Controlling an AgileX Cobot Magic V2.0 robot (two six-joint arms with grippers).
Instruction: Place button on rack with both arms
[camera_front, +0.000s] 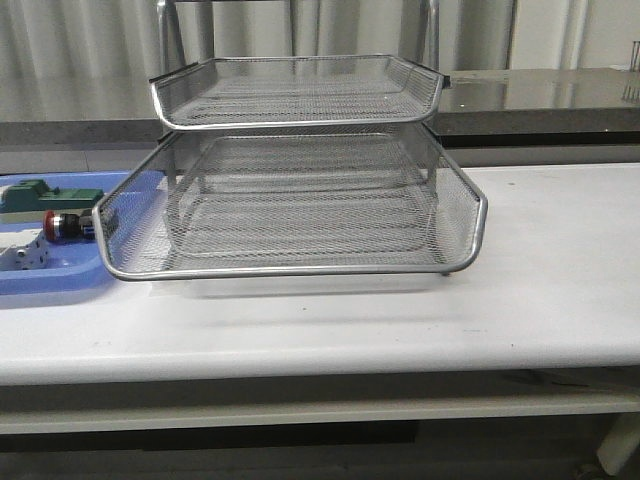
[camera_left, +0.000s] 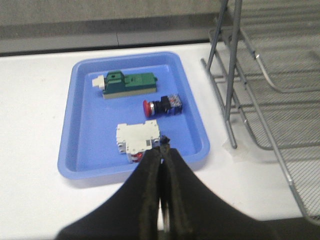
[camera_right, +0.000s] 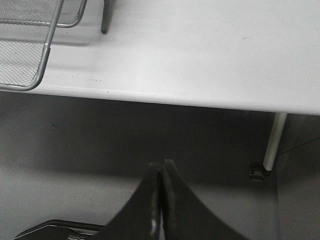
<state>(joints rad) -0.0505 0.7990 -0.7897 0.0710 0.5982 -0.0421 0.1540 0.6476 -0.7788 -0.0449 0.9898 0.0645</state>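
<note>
Red-capped button (camera_left: 162, 106) looks light and rigid; its blocky dark body suits a pinch. Left gripper (camera_left: 163, 150) and right gripper (camera_right: 161, 172) pressed together, empty

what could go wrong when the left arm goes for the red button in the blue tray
The button lies between the green block and the white block, so the shut left gripper, once opened, might bump either. The rack front tray juts over the blue tray edge in the front view, so a carry could clip it.
</note>
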